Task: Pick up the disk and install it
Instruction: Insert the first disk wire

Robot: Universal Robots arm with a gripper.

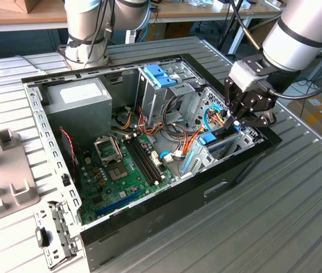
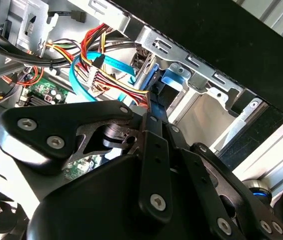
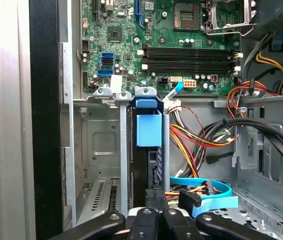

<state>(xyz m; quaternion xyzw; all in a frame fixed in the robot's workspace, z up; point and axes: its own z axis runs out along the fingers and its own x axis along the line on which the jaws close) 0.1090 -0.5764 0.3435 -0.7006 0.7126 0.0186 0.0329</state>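
1. We saw the gripper fully closed and empty, next to the near end of the disk.
2. The disk stood on edge in the drive bay of the open computer case, beside the motherboard.

The disk has a matt blue plastic end piece. The bay just beside the jaws is bare, dull grey sheet metal. The gripper is matt black.
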